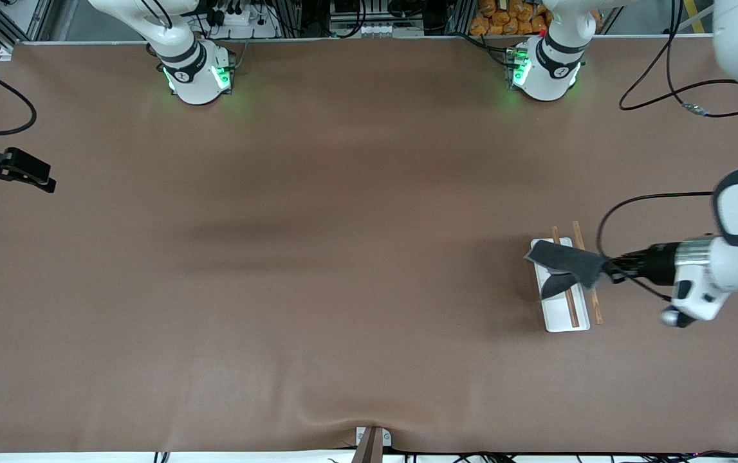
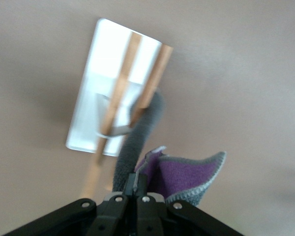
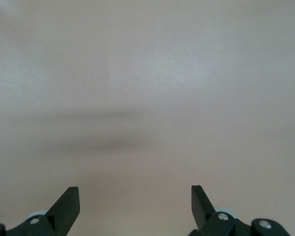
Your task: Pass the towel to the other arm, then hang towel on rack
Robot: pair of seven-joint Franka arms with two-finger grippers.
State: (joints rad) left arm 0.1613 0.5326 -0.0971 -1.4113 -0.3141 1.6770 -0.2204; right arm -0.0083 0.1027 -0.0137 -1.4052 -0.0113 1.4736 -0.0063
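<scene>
Two arms logged. Right claw [image 1: 27, 175]: fingers spread, empty, waiting over the counter [image 1: 317, 257] at the right arm's end. Handover judged complete; hanging unfinished. Rack [image 1: 562, 308]: white base, two wooden rods, at the left arm's end. Towel [image 1: 565, 260]: spread above the rods, grey face up. Left claw [image 1: 610, 267]: clenched on towel's edge, wrist mostly downward.

Counter [image 1: 317, 270]: brown, matte cover, slightly rippled at the camera-side edge. Resting on it: one rack [image 1: 562, 315], white base plate with two wooden rods, toward the left arm's end. Both arm bases stand along its farther edge.
</scene>
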